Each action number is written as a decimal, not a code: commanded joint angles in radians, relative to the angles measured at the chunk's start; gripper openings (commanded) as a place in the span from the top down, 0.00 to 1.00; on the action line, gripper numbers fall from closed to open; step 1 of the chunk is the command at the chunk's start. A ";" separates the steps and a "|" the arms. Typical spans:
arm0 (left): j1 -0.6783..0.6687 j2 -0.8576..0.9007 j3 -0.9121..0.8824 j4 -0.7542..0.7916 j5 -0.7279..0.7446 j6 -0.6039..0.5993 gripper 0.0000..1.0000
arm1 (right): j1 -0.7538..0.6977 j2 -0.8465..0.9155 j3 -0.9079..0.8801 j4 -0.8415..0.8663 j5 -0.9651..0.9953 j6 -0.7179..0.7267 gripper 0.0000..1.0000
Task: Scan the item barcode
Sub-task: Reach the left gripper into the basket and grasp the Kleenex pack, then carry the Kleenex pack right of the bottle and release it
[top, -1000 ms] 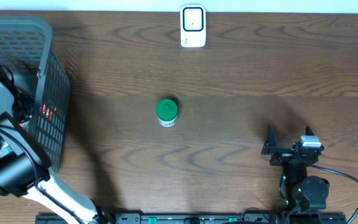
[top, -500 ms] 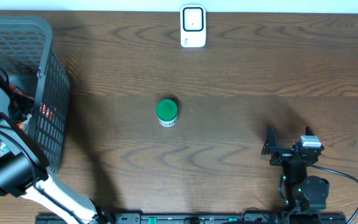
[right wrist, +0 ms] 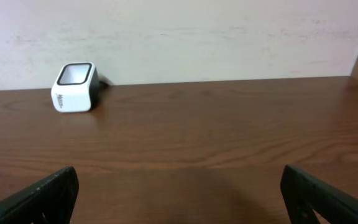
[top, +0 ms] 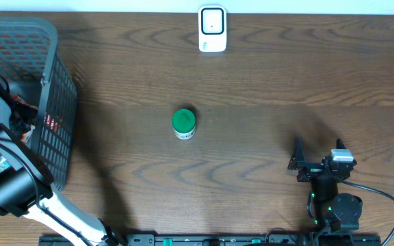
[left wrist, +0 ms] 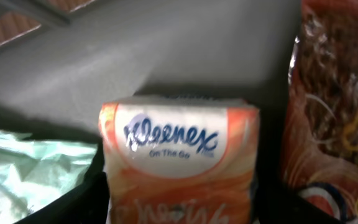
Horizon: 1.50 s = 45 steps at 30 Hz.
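Down in the basket [top: 55, 82] now, and the left wrist camera has the label square on: "Kleenex" in blue script, "On The Go" beneath it, on an orange and white Kleenex pack [left wrist: 178, 162]. The pack lies on the grey basket floor with a pale green packet [left wrist: 23, 171] to one side and a reddish snack bag [left wrist: 334, 106] to the other; the print on those two is too blurred to read.

The left pincer [left wrist: 180, 202] straddles the pack, a dark finger [left wrist: 82, 202] just beside each flank. Whether they are pressing it or only bracketing it, the view does not tell.

Little of this shows from overhead: there the left arm reaches over the mesh wall at the left end of the desk [top: 286, 82] and hides most of the pack. What the overhead camera does give is the layout. The white scanner [top: 212, 29] stands at the far edge, well apart from the basket, and a green-lidded jar [top: 183, 124] sits alone mid-desk.

The right pincer [top: 317, 145] hovers at the near right, released, fingers spread wide with nothing between them. Its wrist camera looks across bare wood to the scanner, window tilted upward, against a pale wall.
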 commanded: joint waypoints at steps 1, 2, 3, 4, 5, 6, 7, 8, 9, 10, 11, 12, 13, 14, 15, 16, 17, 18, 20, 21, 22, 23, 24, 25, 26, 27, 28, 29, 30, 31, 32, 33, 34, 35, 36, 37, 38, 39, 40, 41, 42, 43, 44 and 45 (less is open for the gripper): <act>0.003 0.051 -0.066 0.013 0.020 -0.011 0.26 | 0.005 -0.006 -0.001 -0.004 0.005 -0.005 0.01; 0.003 0.051 -0.075 0.020 0.020 -0.011 0.26 | 0.005 -0.006 -0.001 -0.004 0.005 -0.005 0.01; 0.003 0.051 -0.081 0.023 0.020 -0.011 0.27 | 0.005 -0.006 -0.001 -0.004 0.005 -0.005 0.01; 0.003 0.051 -0.085 0.025 0.020 -0.011 0.31 | 0.005 -0.006 -0.001 -0.004 0.005 -0.005 0.01; 0.003 0.051 -0.087 0.025 0.020 -0.011 0.39 | 0.005 -0.006 -0.001 -0.004 0.005 -0.005 0.01; 0.003 0.051 -0.087 0.024 0.020 -0.011 0.45 | 0.005 -0.006 -0.001 -0.004 0.005 -0.005 0.01; 0.003 0.051 -0.087 0.021 0.020 -0.011 0.51 | 0.005 -0.006 -0.001 -0.004 0.005 -0.005 0.01; 0.003 0.051 -0.087 0.020 0.020 -0.010 0.54 | 0.005 -0.006 -0.001 -0.004 0.005 -0.005 0.01; 0.003 0.051 -0.087 0.014 0.020 -0.011 0.54 | 0.005 -0.006 -0.001 -0.004 0.005 -0.005 0.01; 0.003 0.051 -0.087 0.008 0.020 -0.011 0.54 | 0.005 -0.006 -0.001 -0.004 0.005 -0.005 0.01; 0.003 0.051 -0.086 0.003 0.019 -0.010 0.54 | 0.005 -0.006 -0.001 -0.004 0.005 -0.005 0.01; 0.003 0.048 -0.086 -0.004 0.019 -0.010 0.54 | 0.005 -0.006 -0.001 -0.004 0.005 -0.005 0.01; 0.004 0.043 -0.084 -0.013 0.019 -0.010 0.54 | 0.005 -0.006 -0.001 -0.004 0.005 -0.005 0.01; 0.004 0.035 -0.080 -0.023 0.018 -0.007 0.54 | 0.005 -0.006 -0.001 -0.004 0.005 -0.005 0.01; 0.004 0.026 -0.072 -0.035 0.016 -0.006 0.54 | 0.005 -0.006 -0.001 -0.004 0.005 -0.005 0.01; 0.004 0.013 -0.059 -0.053 0.016 -0.002 0.54 | 0.005 -0.006 -0.001 -0.004 0.005 -0.005 0.01; 0.004 -0.003 -0.046 -0.071 0.016 0.001 0.54 | 0.005 -0.006 -0.001 -0.004 0.005 -0.005 0.01; 0.004 -0.024 -0.029 -0.093 0.016 0.001 0.54 | 0.005 -0.006 -0.001 -0.004 0.005 -0.005 0.01; 0.003 -0.074 0.003 -0.135 0.016 0.001 0.54 | 0.005 -0.006 -0.001 -0.004 0.005 -0.005 0.01; 0.003 -0.108 0.019 -0.153 0.016 0.001 0.54 | 0.005 -0.006 -0.001 -0.004 0.005 -0.005 0.01; 0.003 -0.139 0.029 -0.165 0.016 0.001 0.54 | 0.005 -0.006 -0.001 -0.004 0.005 -0.005 0.01; 0.003 -0.183 0.040 -0.178 0.016 0.001 0.54 | 0.005 -0.006 -0.001 -0.004 0.005 -0.005 0.01; 0.003 -0.220 0.047 -0.186 0.016 0.001 0.54 | 0.005 -0.006 -0.001 -0.004 0.005 -0.005 0.01; 0.003 -0.262 0.053 -0.192 0.016 0.001 0.53 | 0.005 -0.006 -0.001 -0.004 0.005 -0.005 0.01; 0.003 -0.311 0.058 -0.198 0.016 0.001 0.53 | 0.005 -0.006 -0.001 -0.004 0.005 -0.005 0.01; 0.003 -0.364 0.061 -0.202 0.016 0.001 0.53 | 0.005 -0.006 -0.001 -0.004 0.005 -0.005 0.01; 0.003 -0.409 0.061 -0.204 0.016 0.001 0.53 | 0.005 -0.006 -0.001 -0.004 0.005 -0.005 0.01; 0.003 -0.462 0.061 -0.206 0.016 0.001 0.53 | 0.005 -0.006 -0.001 -0.004 0.005 -0.005 0.01; 0.003 -0.512 0.061 -0.207 0.016 0.000 0.53 | 0.005 -0.006 -0.001 -0.004 0.005 -0.005 0.01; 0.002 -0.569 0.061 -0.209 0.018 -0.003 0.53 | 0.005 -0.006 -0.001 -0.004 0.005 -0.005 0.01; 0.000 -0.612 0.061 -0.213 0.022 -0.011 0.53 | 0.005 -0.006 -0.001 -0.004 0.005 -0.005 0.01; -0.001 -0.661 0.061 -0.217 0.042 -0.014 0.53 | 0.005 -0.006 -0.001 -0.004 0.005 -0.005 0.01; -0.004 -0.701 0.061 -0.223 0.064 -0.015 0.53 | 0.005 -0.006 -0.001 -0.004 0.005 -0.005 0.01; -0.007 -0.741 0.061 -0.228 0.093 -0.018 0.53 | 0.005 -0.006 -0.001 -0.004 0.005 -0.005 0.01; -0.013 -0.783 0.061 -0.235 0.122 -0.033 0.53 | 0.005 -0.006 -0.001 -0.004 0.005 -0.005 0.01; -0.023 -0.821 0.061 -0.244 0.149 -0.055 0.53 | 0.005 -0.006 -0.001 -0.004 0.005 -0.005 0.01; -0.037 -0.854 0.061 -0.255 0.169 -0.082 0.53 | 0.005 -0.006 -0.001 -0.004 0.005 -0.005 0.01; -0.053 -0.880 0.061 -0.264 0.182 -0.110 0.53 | 0.005 -0.006 -0.001 -0.004 0.005 -0.005 0.01; -0.074 -0.904 0.060 -0.274 0.198 -0.142 0.53 | 0.005 -0.006 -0.001 -0.004 0.005 -0.005 0.01; -0.103 -0.924 0.060 -0.285 0.212 -0.176 0.53 | 0.005 -0.006 -0.001 -0.004 0.005 -0.005 0.01; -0.138 -0.941 0.059 -0.294 0.225 -0.209 0.53 | 0.005 -0.006 -0.001 -0.004 0.005 -0.005 0.01; -0.182 -0.952 0.058 -0.303 0.230 -0.245 0.53 | 0.005 -0.006 -0.001 -0.004 0.005 -0.005 0.01; -0.224 -0.956 0.058 -0.311 0.229 -0.274 0.53 | 0.005 -0.006 -0.001 -0.004 0.005 -0.005 0.01; -0.268 -0.957 0.058 -0.315 0.229 -0.296 0.53 | 0.005 -0.006 -0.001 -0.004 0.005 -0.005 0.01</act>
